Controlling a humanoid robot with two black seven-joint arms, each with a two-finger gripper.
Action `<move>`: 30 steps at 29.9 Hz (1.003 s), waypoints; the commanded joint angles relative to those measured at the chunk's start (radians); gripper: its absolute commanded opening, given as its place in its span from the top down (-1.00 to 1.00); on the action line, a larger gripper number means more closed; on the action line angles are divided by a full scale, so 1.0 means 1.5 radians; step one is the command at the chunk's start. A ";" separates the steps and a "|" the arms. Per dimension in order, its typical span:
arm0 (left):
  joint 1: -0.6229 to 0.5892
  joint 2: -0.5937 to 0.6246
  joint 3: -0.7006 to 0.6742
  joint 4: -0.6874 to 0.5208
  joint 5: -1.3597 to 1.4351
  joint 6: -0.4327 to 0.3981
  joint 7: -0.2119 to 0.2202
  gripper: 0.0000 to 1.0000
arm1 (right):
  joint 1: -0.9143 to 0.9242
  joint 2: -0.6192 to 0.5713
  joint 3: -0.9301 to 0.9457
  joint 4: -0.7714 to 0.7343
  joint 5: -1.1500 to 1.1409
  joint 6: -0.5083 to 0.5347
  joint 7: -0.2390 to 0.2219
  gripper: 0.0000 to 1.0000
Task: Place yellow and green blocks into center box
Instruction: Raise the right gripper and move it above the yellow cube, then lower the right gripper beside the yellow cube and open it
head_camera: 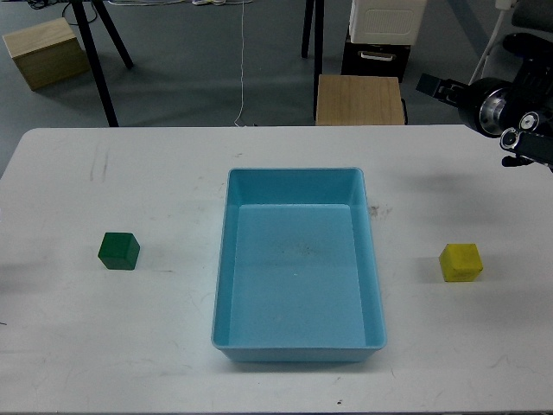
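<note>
Legible text, labels, brands, numbers, signs: none. The box (pixel 298 264), green block (pixel 118 251), yellow block (pixel 460 261) and table (pixel 130 346) carry plain, unmarked faces. The white case (pixel 387 19) beyond the table shows no lettering that can be made out.

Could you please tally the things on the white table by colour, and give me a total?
Green block: 1
Yellow block: 1
Blue box: 1, with nothing in it
Total: 3 things on the white table. Both blocks lie outside the box, the green one to its left and the yellow one to its right.
</note>
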 commanded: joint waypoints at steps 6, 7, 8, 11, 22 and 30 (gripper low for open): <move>0.003 0.002 0.000 0.004 0.000 0.000 0.000 -1.00 | 0.165 0.002 -0.257 0.061 -0.155 -0.007 0.079 -0.98; 0.003 0.002 0.000 0.004 0.000 0.000 0.000 -1.00 | 0.179 0.006 -0.281 0.068 -0.189 -0.008 0.091 -0.98; 0.003 0.002 0.000 0.004 0.000 0.000 0.000 -1.00 | 0.192 0.008 -0.306 0.078 -0.224 -0.010 0.103 -0.98; 0.003 0.003 -0.001 0.004 0.000 0.000 0.000 -1.00 | 0.242 0.006 -0.394 0.140 -0.334 -0.033 0.148 -0.98; 0.005 0.005 0.000 0.005 0.000 0.000 0.000 -1.00 | 0.279 -0.015 -0.524 0.288 -0.530 -0.127 0.174 -0.98; 0.010 0.003 0.000 0.005 0.001 0.000 -0.001 -1.00 | 0.325 -0.153 -0.568 0.379 -0.593 -0.125 0.199 -0.98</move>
